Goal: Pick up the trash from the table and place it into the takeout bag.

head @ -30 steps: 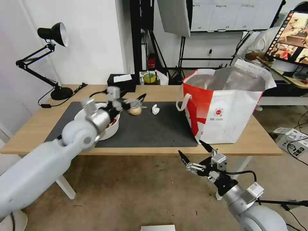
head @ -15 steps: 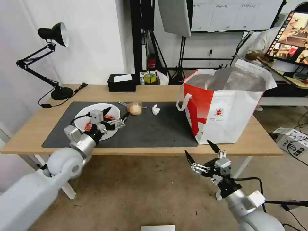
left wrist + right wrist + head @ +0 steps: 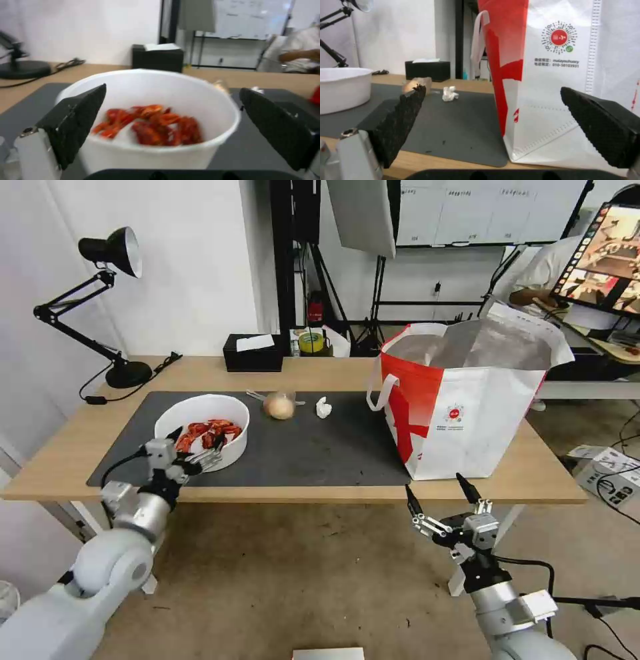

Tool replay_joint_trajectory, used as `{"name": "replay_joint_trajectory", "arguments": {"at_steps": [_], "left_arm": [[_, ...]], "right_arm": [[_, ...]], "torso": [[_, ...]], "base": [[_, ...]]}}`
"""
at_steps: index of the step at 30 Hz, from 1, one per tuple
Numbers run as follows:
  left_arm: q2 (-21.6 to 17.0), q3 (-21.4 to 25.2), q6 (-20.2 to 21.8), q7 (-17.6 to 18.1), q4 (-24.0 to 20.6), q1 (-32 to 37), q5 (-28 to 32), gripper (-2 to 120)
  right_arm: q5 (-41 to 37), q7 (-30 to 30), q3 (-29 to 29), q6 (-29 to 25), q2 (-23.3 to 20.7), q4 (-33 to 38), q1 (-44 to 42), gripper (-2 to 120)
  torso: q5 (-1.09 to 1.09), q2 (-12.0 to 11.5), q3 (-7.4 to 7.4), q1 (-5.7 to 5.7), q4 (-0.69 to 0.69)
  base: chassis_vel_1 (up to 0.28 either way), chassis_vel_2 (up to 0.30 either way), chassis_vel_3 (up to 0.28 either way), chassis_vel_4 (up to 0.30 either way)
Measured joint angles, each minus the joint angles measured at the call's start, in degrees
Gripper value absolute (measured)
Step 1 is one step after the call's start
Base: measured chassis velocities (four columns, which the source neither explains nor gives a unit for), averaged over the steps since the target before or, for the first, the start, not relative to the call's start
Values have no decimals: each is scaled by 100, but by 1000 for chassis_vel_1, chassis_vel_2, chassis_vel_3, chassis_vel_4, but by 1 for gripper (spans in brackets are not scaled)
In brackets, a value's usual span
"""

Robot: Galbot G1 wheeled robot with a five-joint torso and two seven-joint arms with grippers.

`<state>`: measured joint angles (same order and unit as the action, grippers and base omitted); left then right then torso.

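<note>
Lighting's pretty even and bright in the head view, soft room light from above, no harsh shadows on the surface, just a faint one under the takeout bag. The foil lining of the bag throws a dull sheen. Straight lines bow a bit toward the edges, classic wide-angle. The left wrist view is soft and smeary: the bowl and its red shells look motion-blurred, background washed out. The right wrist view is crisper; the logo print reads fairly clearly.
</note>
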<state>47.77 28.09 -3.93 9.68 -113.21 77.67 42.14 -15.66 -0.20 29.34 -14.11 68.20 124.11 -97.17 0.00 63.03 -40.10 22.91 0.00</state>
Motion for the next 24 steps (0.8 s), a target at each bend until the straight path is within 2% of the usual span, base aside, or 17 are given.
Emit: {"name": "replay_joint_trajectory", "arguments": {"at_steps": [9, 14, 24], "left_arm": [[683, 646, -18, 110, -34, 1002, -548, 100], [939, 744, -103, 10, -122, 1267, -666, 100], [1029, 697, -125, -69, -139, 1338, -694, 100]], "right_arm": [[-152, 35, -17, -101, -55, -149, 1, 100], [-201, 22, -52, -161, -55, -285, 11, 100], [-222, -1, -93, -178, -84, -431, 40, 100]], "torso": [[0, 0, 0, 0, 0], [0, 0, 0, 0, 0], [0, 0, 0, 0, 0]], "base": [[0, 0, 0, 0], [0, 0, 0, 0], [0, 0, 0, 0]]}}
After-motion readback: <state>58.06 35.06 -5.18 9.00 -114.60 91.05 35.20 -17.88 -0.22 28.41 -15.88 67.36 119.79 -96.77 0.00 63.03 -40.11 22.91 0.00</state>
